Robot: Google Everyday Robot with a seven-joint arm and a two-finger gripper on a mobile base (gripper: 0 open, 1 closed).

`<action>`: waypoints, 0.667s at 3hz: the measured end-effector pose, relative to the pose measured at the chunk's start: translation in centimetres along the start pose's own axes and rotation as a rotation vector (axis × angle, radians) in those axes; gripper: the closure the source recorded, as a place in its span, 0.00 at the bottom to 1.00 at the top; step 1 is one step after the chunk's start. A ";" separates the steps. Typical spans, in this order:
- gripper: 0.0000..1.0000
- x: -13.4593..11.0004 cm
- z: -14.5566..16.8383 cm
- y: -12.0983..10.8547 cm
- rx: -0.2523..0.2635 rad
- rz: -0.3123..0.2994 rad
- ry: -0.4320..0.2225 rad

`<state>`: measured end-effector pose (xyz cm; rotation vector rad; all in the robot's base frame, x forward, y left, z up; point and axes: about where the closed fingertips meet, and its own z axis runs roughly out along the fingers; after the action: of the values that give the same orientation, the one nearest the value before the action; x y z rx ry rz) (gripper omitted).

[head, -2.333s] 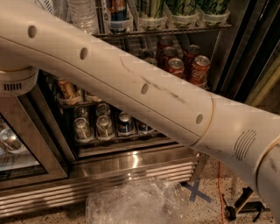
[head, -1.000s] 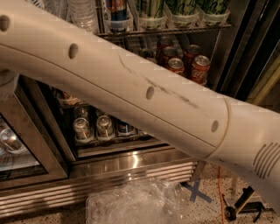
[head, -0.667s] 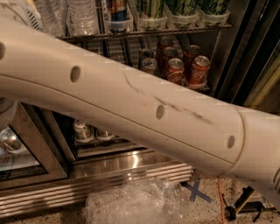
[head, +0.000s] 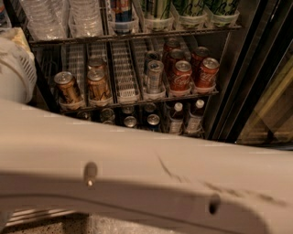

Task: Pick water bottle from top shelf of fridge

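Water bottle (head: 84, 17) stock stands at the left end of the top shelf (head: 137, 34) of the fridge (head: 249, 68). The clear ribbed plastic bodies are packed in two lanes, with only their lower parts in shot and caps and labels cut off by the upper edge. To their right on the same rack stand a blue-and-red can (head: 121, 11) and green-printed tall cans (head: 158, 9). The rack below carries gold cans (head: 68, 87) and red cans (head: 181, 75), and small white-capped bottles (head: 176, 116) stand lower yet. The robot's arm (head: 137, 183) lies broad across the lower half of the view, with a vented white housing (head: 16, 73) at the left edge. The claw is out of shot, somewhere past the picture's edge, so I cannot tell whether it is open or closed. By my judgement a full water bottle would be fairly heavy for so slim a thing, its thin wall would give under a hard squeeze, and it may be slick if chilled, though the ribs should help the grip. The best hold looks to be across the body at mid-height or a little above, on the front bottle of a lane. Its neighbours stand close on either side, so room is scant, and a tall bottle taken low could tip on the way out.
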<state>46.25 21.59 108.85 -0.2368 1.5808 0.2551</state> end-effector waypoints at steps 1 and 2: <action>1.00 0.9 -3.4 -0.3 -0.015 -0.002 -0.029; 1.00 2.0 -4.8 -2.8 -0.006 -0.006 -0.040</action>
<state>42.52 17.43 106.90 -0.2397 1.5395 0.2583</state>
